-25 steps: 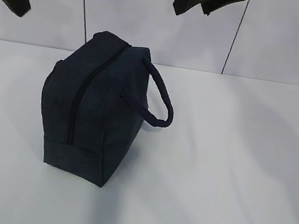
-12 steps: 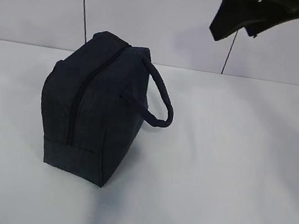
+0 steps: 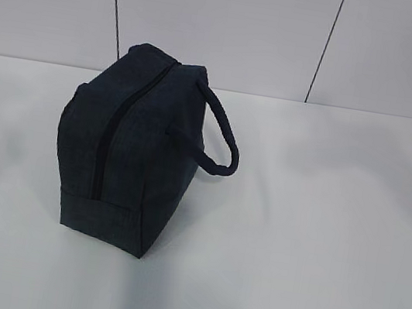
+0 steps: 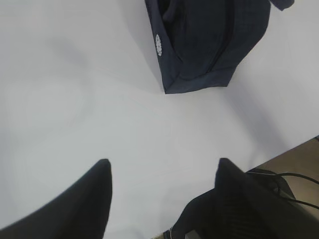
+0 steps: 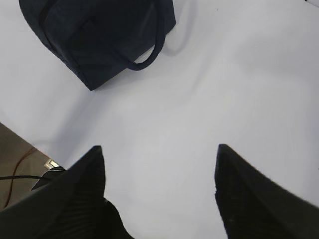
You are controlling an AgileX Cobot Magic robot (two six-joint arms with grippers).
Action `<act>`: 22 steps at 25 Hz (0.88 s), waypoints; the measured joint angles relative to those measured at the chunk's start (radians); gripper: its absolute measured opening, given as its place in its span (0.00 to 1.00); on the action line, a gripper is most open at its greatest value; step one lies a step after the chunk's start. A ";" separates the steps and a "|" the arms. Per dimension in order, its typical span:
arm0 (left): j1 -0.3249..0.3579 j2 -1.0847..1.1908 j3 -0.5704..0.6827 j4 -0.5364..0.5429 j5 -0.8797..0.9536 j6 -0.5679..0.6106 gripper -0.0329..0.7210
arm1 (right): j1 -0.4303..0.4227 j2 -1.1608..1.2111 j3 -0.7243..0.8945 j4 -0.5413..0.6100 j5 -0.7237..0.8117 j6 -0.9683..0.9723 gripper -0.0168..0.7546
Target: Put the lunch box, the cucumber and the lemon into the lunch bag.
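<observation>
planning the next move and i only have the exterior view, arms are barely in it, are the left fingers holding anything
observer: no, the left gripper is open, only bare table between its fingers.
operator: and the right one
observer: the right gripper is open and empty too, the lunch bag ahead of it.
operator: any logo on the bag
observer: yes, a small white logo on the side facing the left wrist view.

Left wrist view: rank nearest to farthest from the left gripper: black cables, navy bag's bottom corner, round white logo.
1. Black cables, lower right, beside the left gripper.
2. Dark navy fabric lunch bag's bottom corner, straight ahead.
3. Round white logo, farther up the bag's side.
</observation>
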 joint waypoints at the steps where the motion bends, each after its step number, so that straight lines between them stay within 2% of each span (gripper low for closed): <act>1: 0.000 -0.029 0.011 -0.004 0.001 0.000 0.67 | 0.000 -0.036 0.031 -0.001 0.000 0.002 0.70; 11: 0.000 -0.311 0.234 -0.015 0.001 0.000 0.66 | 0.000 -0.418 0.331 -0.095 0.004 0.080 0.70; 22: 0.000 -0.491 0.508 0.043 -0.127 0.000 0.65 | 0.000 -0.730 0.642 -0.203 -0.022 0.091 0.70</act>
